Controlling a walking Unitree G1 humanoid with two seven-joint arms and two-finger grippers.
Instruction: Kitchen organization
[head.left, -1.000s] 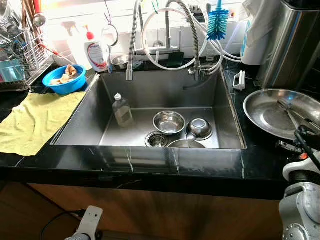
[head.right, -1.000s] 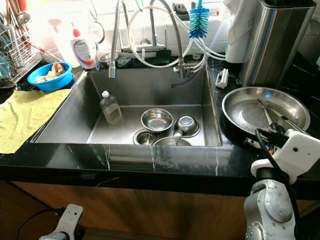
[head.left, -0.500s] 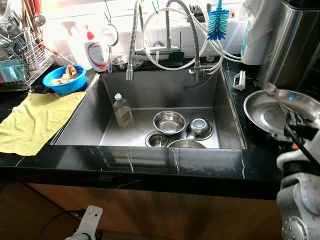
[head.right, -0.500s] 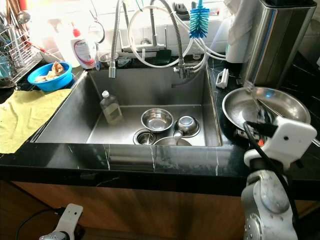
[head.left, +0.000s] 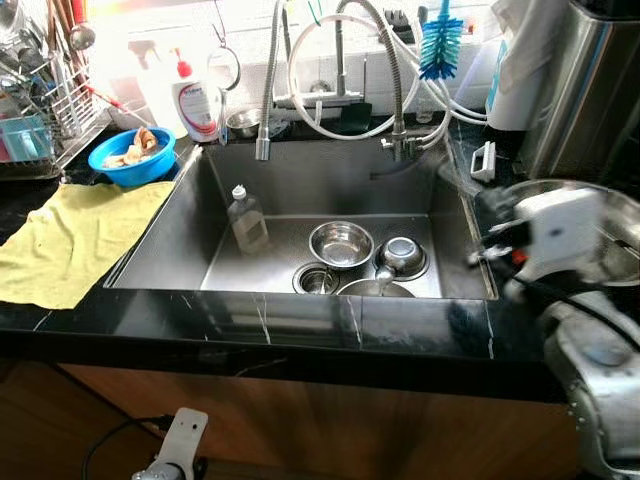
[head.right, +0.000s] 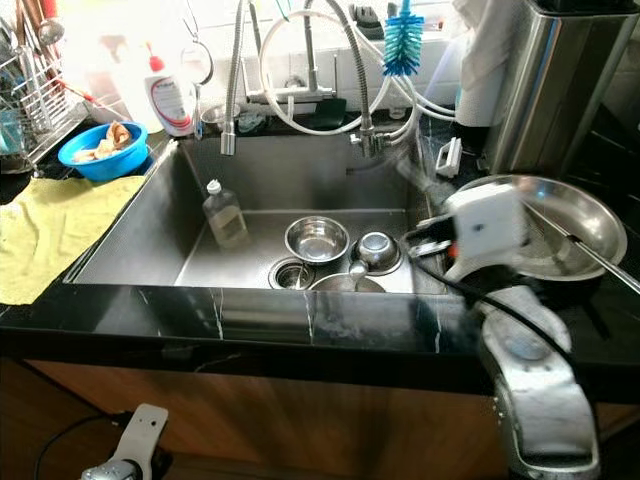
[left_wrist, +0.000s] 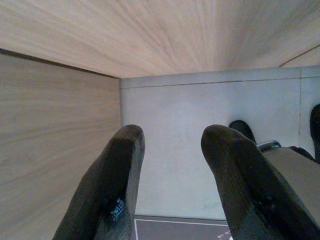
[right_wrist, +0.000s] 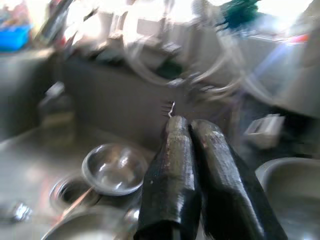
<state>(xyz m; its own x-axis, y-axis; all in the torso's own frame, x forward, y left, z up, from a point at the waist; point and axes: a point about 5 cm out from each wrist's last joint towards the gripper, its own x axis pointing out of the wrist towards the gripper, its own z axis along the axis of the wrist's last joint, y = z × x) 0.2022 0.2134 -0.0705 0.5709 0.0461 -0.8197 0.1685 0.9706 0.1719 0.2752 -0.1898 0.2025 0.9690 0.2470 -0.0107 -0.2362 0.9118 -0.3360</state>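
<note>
1. The right gripper, blurred at centre right over the stainless steel sink, has its fingers pressed together on what looks like a small metal fork.
2. The left gripper, fingers apart, hangs by the wooden cabinet.
3. A round steel pan sits at right.

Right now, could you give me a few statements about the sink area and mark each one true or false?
1. The right gripper is shut on a fork. True.
2. The blue bowl sits inside the sink. False: it stands on the counter to its left.
3. A yellow cloth lies left of the sink. True.
4. The left gripper holds a bottle. False: it is open and empty.
</note>
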